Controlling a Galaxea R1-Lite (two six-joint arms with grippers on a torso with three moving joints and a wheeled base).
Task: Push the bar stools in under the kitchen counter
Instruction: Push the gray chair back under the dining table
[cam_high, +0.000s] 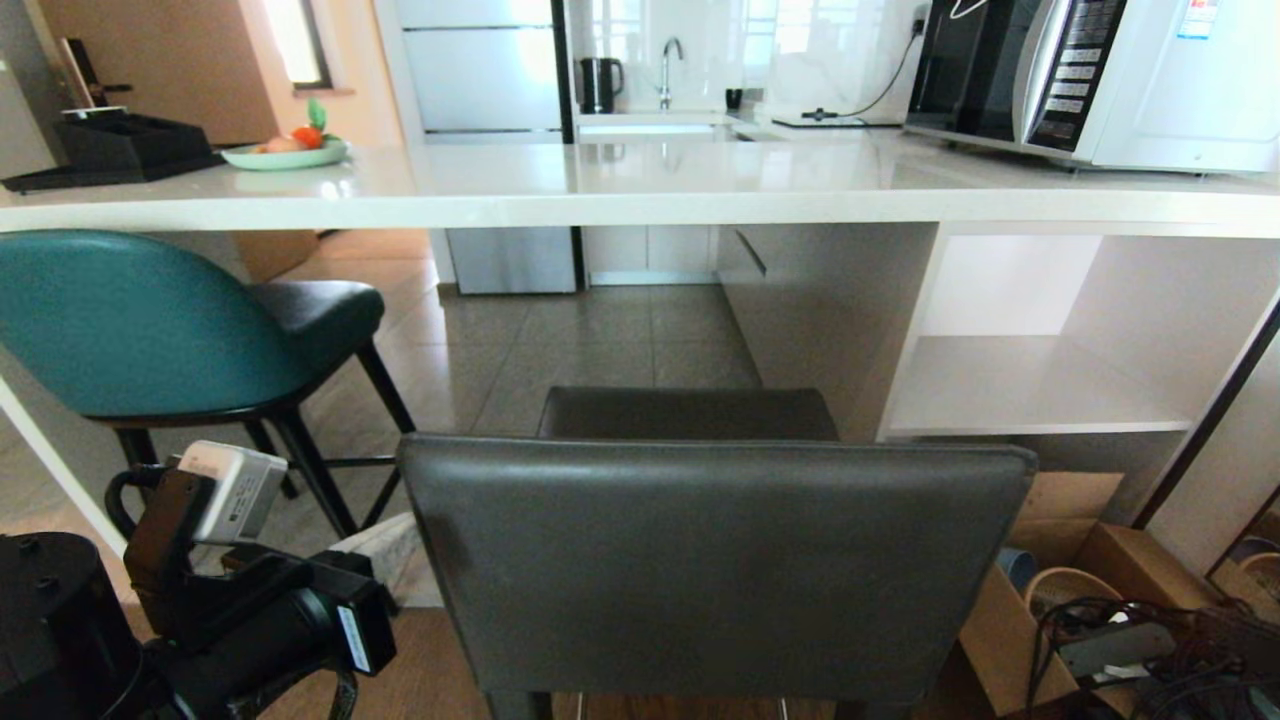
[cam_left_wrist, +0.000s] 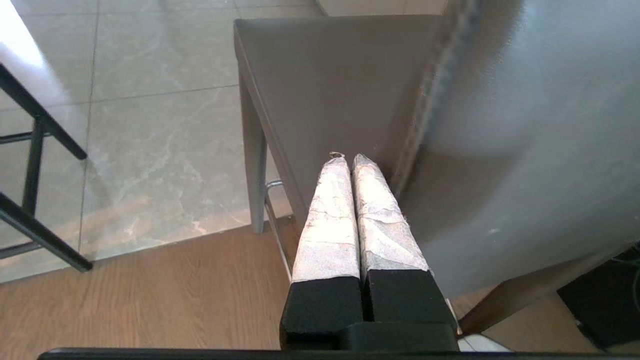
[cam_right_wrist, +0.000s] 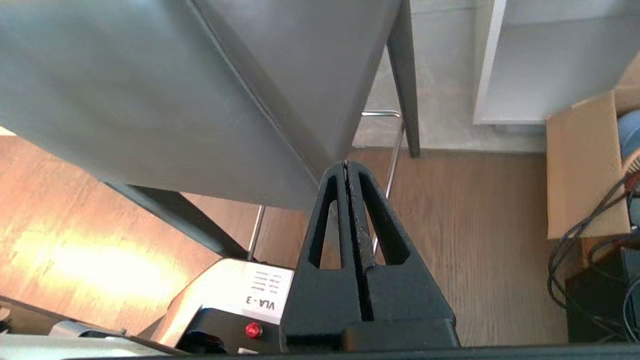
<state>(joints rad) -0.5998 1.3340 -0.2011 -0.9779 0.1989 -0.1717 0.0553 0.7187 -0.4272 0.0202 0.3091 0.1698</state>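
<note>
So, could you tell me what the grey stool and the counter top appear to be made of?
The grey stool looks upholstered in smooth leather or a leather-like material with a soft sheen and a stitched seam along the back's edge; its footrest looks like polished metal. The counter top looks like glossy white stone, mirroring the window light.

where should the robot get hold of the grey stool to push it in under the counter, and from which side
Probably the square backrest of the grey stool, from the robot's side. It is a broad, flat, upright panel facing the robot, with the seat pointing at the kitchen counter. The left gripper and right gripper are both shut, but only the left one is already at its side; an even press on both edges should keep it straight.
</note>
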